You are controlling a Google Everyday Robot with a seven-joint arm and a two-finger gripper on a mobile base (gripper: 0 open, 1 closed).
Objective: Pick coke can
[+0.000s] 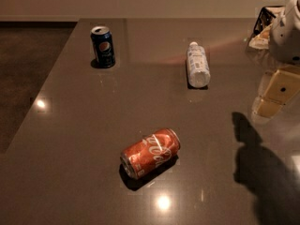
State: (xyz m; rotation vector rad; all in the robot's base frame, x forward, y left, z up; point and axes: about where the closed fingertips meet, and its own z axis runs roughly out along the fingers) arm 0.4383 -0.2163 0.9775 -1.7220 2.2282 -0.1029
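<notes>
The coke can point(150, 153) is red-orange with white script. It lies on its side on the dark grey table point(70, 125), in the near middle, with its silver end toward the front left. My gripper point(274, 95) hangs at the right edge of the view, above the table. It is well to the right of the can and farther back, not touching it, and nothing shows in its grasp. Its white arm point(287, 32) comes in from the top right corner.
A dark blue Pepsi can point(103, 46) stands upright at the back left. A clear plastic bottle point(198, 64) lies on its side at the back middle. Something dark shows at the back right. The table's left edge runs diagonally, with dark floor beyond.
</notes>
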